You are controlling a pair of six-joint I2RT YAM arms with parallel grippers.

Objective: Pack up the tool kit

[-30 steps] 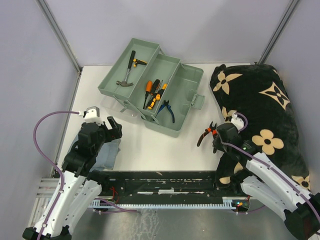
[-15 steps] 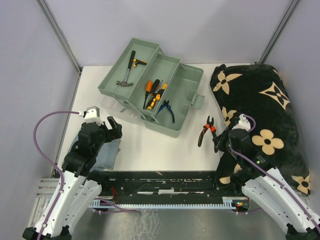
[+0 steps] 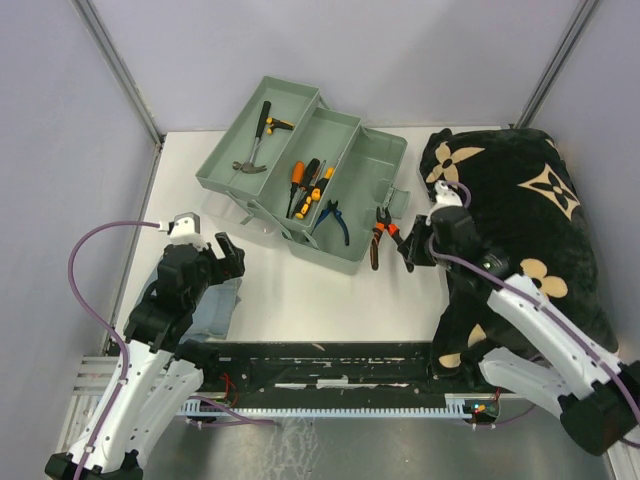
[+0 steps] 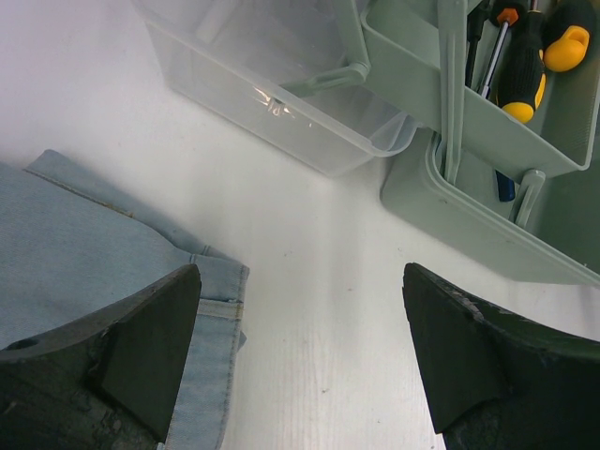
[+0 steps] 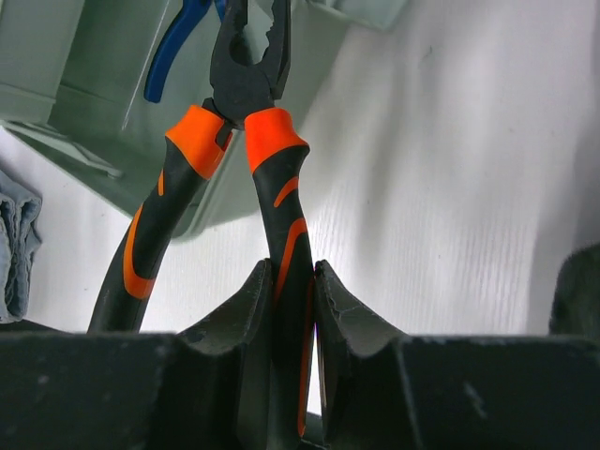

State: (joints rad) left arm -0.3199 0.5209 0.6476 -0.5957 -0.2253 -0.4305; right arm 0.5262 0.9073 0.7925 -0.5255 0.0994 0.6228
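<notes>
Since a second ago my right gripper has swung away from the flowered blanket and across to the toolbox, carrying the orange-handled pliers with it. My left arm has not stirred.

My right fingers pinch the pliers by one handle only. The other handle hangs loose to the left of my fingers. The nose points straight ahead at the toolbox's near wall, and the blue-handled pliers lie inside just beyond it. My left gripper is spread wide and holds nothing. The folded cloth lies under its left finger, and the toolbox trays stand ahead of it, with the screwdrivers ahead and to its right.

I judge the one-handle hold to be the weak point. The tool could swivel between my pads, or the loose handle could swing out and snag the rim. If I push ahead too low, the nose may strike the wall, which could shove the box or twist the pliers out of my hold. If I let go too soon, they would likely land on the table short of the compartment.
</notes>
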